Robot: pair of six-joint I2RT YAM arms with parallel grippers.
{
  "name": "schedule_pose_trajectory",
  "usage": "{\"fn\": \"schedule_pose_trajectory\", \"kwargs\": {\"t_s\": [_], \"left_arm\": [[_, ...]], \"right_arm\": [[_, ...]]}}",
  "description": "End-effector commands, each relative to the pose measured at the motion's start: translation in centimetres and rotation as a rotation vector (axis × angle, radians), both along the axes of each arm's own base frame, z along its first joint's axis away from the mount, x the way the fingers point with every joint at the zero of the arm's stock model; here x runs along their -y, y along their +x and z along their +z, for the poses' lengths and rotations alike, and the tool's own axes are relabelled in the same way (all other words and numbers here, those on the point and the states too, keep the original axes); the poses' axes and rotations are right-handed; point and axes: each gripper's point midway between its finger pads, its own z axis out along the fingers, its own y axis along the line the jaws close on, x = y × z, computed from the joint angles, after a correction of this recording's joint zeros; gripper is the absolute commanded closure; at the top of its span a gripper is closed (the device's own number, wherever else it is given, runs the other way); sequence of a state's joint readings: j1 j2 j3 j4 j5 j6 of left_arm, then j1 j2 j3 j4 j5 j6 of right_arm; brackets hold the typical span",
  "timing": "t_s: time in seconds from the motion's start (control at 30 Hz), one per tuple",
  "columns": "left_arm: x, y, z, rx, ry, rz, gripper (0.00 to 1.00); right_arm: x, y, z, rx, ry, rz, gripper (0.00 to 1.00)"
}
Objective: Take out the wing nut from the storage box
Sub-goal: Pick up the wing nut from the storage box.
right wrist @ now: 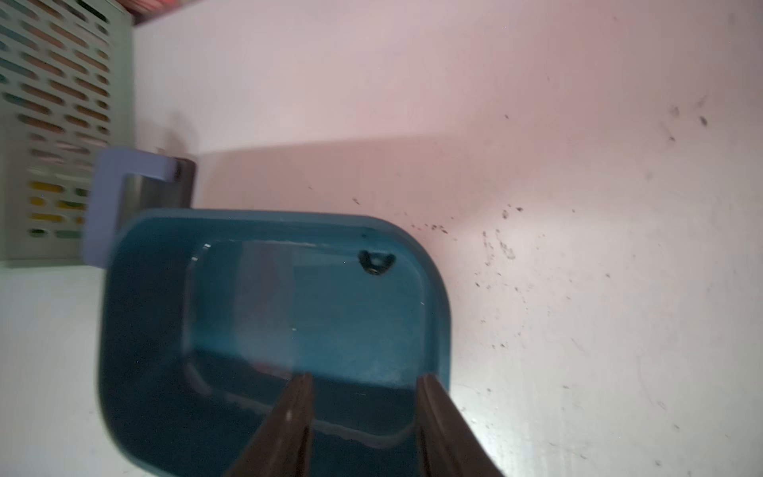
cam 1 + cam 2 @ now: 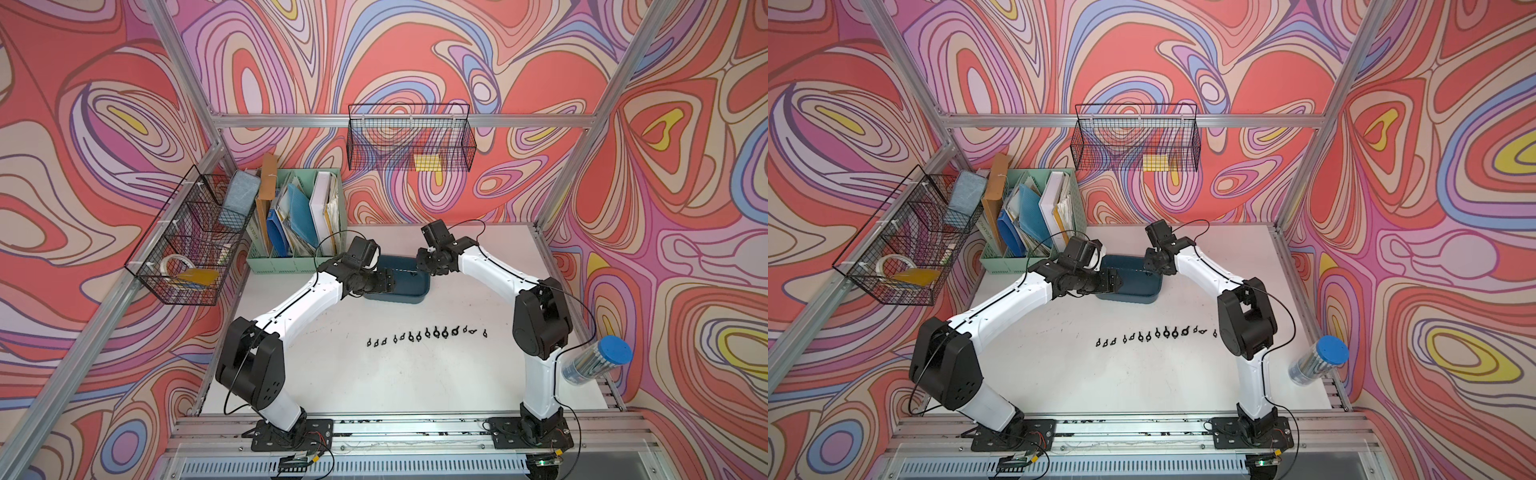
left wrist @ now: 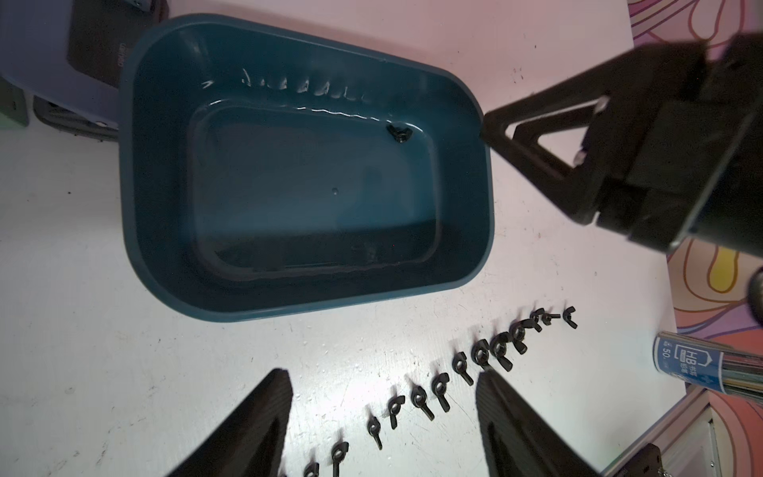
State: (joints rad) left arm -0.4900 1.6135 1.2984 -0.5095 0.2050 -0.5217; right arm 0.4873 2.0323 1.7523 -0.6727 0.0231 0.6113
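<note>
On your white table (image 2: pixel 374 386) and the walls round it, operator, you have:

- Two black wire racks: the left-wall basket (image 2: pixel 183 249) and the back-wall basket (image 2: pixel 409 137), the latter with a yellow pad (image 2: pixel 427 161) inside.
- One mint-green file organiser (image 2: pixel 291 262), back left corner, crammed with folders. You cannot read the spine lettering at this size.
- One storage box (image 2: pixel 399 298), dark teal, rounded corners, plain rim, flat on the table between your two wrists.
- One clear pencil tube (image 3: pixel 702 363) with a blue cap, at the table's right edge. Its blue label reads "HB" and "50"; the smaller print is illegible.
- Your left gripper (image 3: pixel 383 373), at the box's left end: fingers spread wide, nothing between them.
- Your right gripper (image 1: pixel 365 376), over the box's right end: fingers parted moderately, nothing between them. You cannot tell whether a fingertip touches the rim.
- One row of wing nuts (image 2: pixel 428 334), black, loose on the table in front of the box and well apart from it.
- One wing nut (image 3: pixel 399 134), black, alone on the box floor. It lies near the right-end corner, close to the long wall away from the row, and neither gripper touches it.
</note>
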Motion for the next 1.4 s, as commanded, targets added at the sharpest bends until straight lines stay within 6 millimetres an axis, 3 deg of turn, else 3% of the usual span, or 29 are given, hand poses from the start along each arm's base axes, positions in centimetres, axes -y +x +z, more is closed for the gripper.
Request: {"fn": "schedule_pose_trajectory", "kwargs": {"t_s": [0.0, 0.2, 0.37, 0.53, 0.77, 1.0, 1.37], "left_arm": [[-0.8, 0.3, 1.6, 0.054, 0.024, 0.006, 0.22], [-2.6, -0.3, 2.6, 0.055, 0.070, 0.031, 0.12], [-3.3, -1.0, 4.4, 0.098, 0.059, 0.030, 0.07], [-3.9, -1.6, 4.7, 0.112, 0.074, 0.035, 0.05], [-5.1, -2.2, 4.8, 0.122, 0.125, 0.038, 0.01], [-5.0, -2.6, 4.7, 0.112, 0.111, 0.033, 0.01], [-5.3, -2.7, 4.7, 0.110, 0.128, 0.034, 0.01]], "right_arm": [[-1.6, -1.0, -1.5, -0.114, 0.076, -0.052, 0.61], [-3.2, -1.4, -4.0, -0.213, 0.157, -0.179, 0.75], [-2.6, -1.7, -6.9, -0.274, 0.152, -0.284, 0.72], [-2.1, -0.9, -8.5, -0.274, 0.166, -0.381, 0.74], [-1.5, 0.6, -9.4, -0.254, 0.203, -0.485, 0.74], [-0.3, 1.3, -10.7, -0.273, 0.234, -0.573, 0.72], [1.2, 2.7, -11.1, -0.236, 0.229, -0.651, 0.71]]}}
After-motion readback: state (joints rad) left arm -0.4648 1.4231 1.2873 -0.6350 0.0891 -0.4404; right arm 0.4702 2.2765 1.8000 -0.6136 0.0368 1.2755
